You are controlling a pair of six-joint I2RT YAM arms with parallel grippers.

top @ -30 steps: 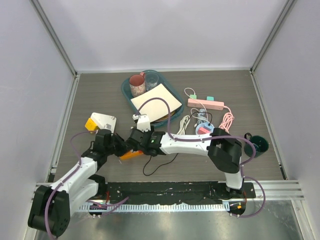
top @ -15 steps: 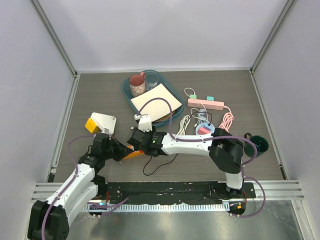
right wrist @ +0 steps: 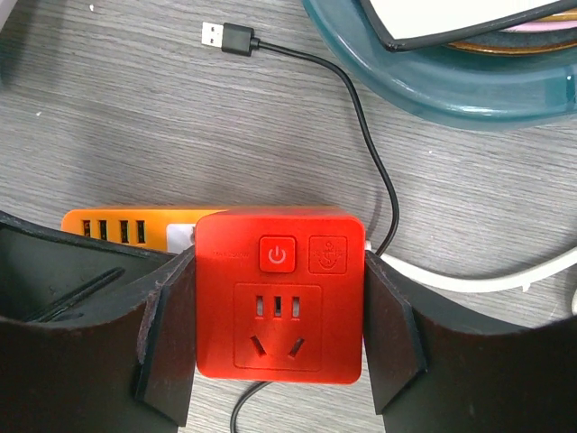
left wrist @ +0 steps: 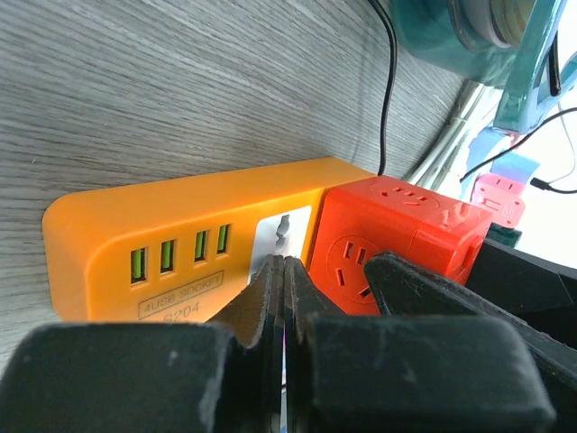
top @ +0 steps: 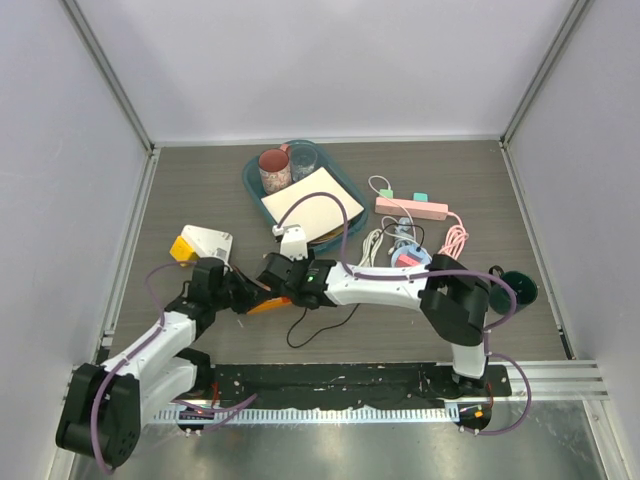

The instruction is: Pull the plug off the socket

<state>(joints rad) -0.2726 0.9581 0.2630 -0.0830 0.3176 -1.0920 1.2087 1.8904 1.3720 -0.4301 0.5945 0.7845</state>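
Note:
An orange socket strip (top: pixel 262 306) (left wrist: pixel 180 230) (right wrist: pixel 117 225) lies on the wooden table, with a red cube plug (left wrist: pixel 388 230) (right wrist: pixel 279 302) seated at its right end. My right gripper (top: pixel 283 276) (right wrist: pixel 279 329) is shut on the red plug, one finger (right wrist: pixel 167 334) pressed to each side. My left gripper (top: pixel 240 298) (left wrist: pixel 284 266) is shut with nothing between its fingers. Its tips rest against the strip's white outlet part beside the plug. In the top view the arms cover most of the plug.
A black USB cable (right wrist: pixel 361 117) loops past the plug. Behind stands a teal tray (top: pixel 255 185) with a mug, a glass and paper. A yellow-white block (top: pixel 200 245) lies left. A pink power strip (top: pixel 410 208), cables and a dark cup (top: pixel 515 288) are right.
The left gripper closed the last bit, and its arm drew back and then returned to the strip. The right gripper stays clamped on the plug, shifted slightly right.

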